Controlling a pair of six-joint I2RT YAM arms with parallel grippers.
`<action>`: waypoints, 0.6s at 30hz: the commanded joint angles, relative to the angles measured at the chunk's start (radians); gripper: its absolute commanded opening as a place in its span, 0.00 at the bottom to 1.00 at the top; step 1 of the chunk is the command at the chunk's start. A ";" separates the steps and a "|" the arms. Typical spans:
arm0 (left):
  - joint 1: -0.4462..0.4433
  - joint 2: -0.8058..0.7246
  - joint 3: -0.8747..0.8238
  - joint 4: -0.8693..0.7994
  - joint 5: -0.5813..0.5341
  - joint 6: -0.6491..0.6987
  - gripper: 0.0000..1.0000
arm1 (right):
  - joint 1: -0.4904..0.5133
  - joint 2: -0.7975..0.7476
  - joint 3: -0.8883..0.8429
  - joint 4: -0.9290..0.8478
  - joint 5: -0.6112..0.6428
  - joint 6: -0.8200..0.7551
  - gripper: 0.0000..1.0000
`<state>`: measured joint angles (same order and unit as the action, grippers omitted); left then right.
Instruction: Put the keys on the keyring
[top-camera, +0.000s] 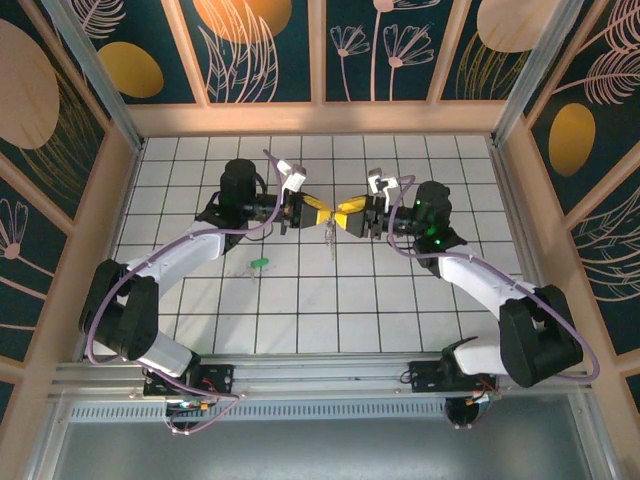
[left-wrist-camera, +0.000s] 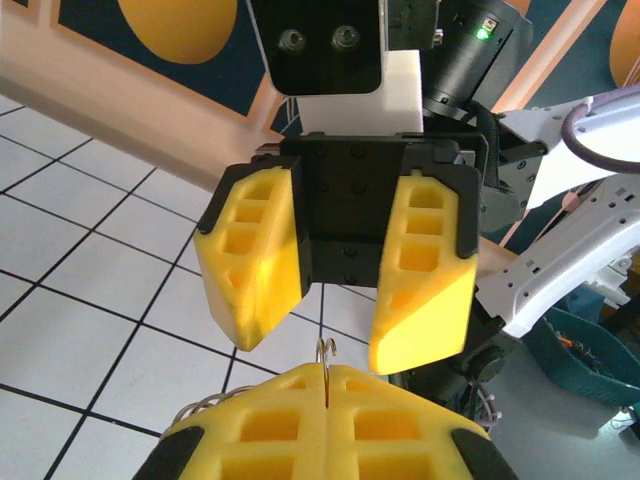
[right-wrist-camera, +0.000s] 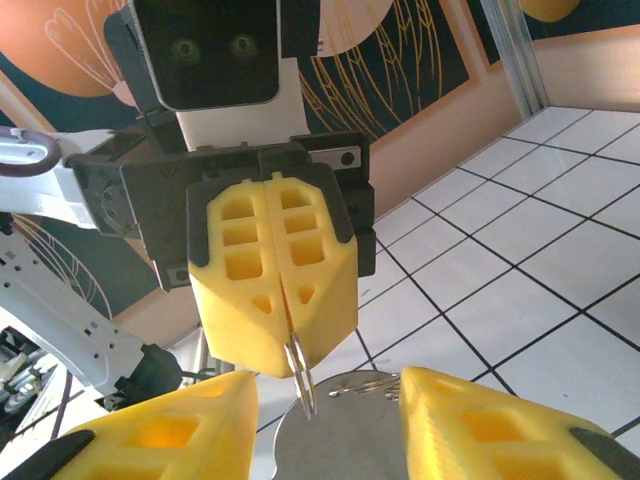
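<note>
Keyring, top view: the keyring (top-camera: 328, 236) hangs in the air over the middle of the tiled table (top-camera: 420, 300), just below the spot where the two grippers meet nose to nose. Its long axis runs straight down.
Left gripper, top view: the left gripper (top-camera: 323, 211) is clamped on the top of the loop.
Right gripper, top view: the right gripper (top-camera: 341, 216) faces it from the other side, just beside the ring. Both arms are equally close.
Loose key, top view: the green key (top-camera: 259, 264) lies flat on the tiles, well apart from the ring, on the left arm's side and nearer the bases.
Keyring, left wrist: only the curved top of the wire (left-wrist-camera: 326, 348) pokes up from the seam of the left gripper's pressed-together yellow fingers (left-wrist-camera: 270, 420).
Right gripper, left wrist: its jaws stand apart straight ahead, one to each side of the wire, with nothing visibly pinched.
Keyring, right wrist: the loop (right-wrist-camera: 300, 385) drops from the shut tips of the left gripper (right-wrist-camera: 290, 352), seen edge-on, with small silvery bits (right-wrist-camera: 362, 384) beside it.
Right gripper, right wrist: its own fingers (right-wrist-camera: 150, 430) are spread, and the wire sits in the gap, nearer the left finger. A blurred grey shape lies low between them; I cannot tell what it is.
Relation that matters: the ring is dead ahead of the open right jaws, vertical, so closing should catch the wire.
</note>
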<state>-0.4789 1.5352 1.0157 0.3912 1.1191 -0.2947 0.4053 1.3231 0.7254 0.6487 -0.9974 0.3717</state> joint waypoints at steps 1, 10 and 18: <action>-0.007 0.006 0.043 -0.003 0.030 0.026 0.00 | 0.013 0.011 0.036 0.046 -0.030 0.003 0.37; -0.011 0.012 0.049 -0.011 0.025 0.034 0.00 | 0.020 0.013 0.040 0.047 -0.044 0.000 0.04; -0.012 -0.031 0.007 0.076 -0.122 -0.025 0.13 | 0.009 -0.011 0.015 0.027 0.027 -0.024 0.00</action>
<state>-0.4847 1.5421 1.0328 0.3862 1.0794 -0.2909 0.4156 1.3308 0.7345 0.6537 -0.9939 0.3710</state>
